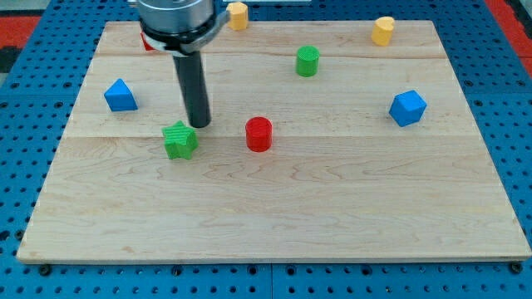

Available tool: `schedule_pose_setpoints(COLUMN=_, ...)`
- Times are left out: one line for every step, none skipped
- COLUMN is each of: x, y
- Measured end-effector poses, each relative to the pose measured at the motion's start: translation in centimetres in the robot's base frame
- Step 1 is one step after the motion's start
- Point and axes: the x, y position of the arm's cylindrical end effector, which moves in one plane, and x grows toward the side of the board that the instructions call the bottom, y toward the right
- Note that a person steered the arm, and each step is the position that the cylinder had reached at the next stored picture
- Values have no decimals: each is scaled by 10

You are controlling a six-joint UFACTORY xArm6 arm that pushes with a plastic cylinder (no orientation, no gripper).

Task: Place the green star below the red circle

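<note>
you are looking at a pale wooden board (274, 224) on a blue pegboard surface. the arm comes in from the view's top and ends in a straight dark rod; there is no hand to open or close, and it has hold of nothing. my tip (199, 125) rests on the board just above and slightly to the right of the green star (179, 139), close enough that you cannot tell whether they touch.

the green star sits to the view's left of the red circle (258, 134), at about the same height on the board, with a clear gap between them. so the task looks unfinished: the star likely has to travel rightward and toward the view's bottom to end up under the red circle. the board below the red circle is bare, so nothing seems to block that path.

other blocks stand well apart: a blue block (120, 95) at the left, a green cylinder (307, 61) above the middle, a blue cube-like block (407, 108) at the right, and two yellow blocks (238, 15) (382, 31) along the top edge. a sliver of something red shows behind the arm; its shape is hidden.
</note>
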Motion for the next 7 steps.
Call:
schedule_pose_setpoints(x=63, y=-9)
schedule_pose_setpoints(x=61, y=-26)
schedule_pose_setpoints(x=58, y=-93)
schedule_pose_setpoints(x=101, y=-80)
schedule_pose_setpoints(x=105, y=-2)
schedule_pose_setpoints(x=104, y=-9)
schedule_pose_setpoints(x=98, y=4)
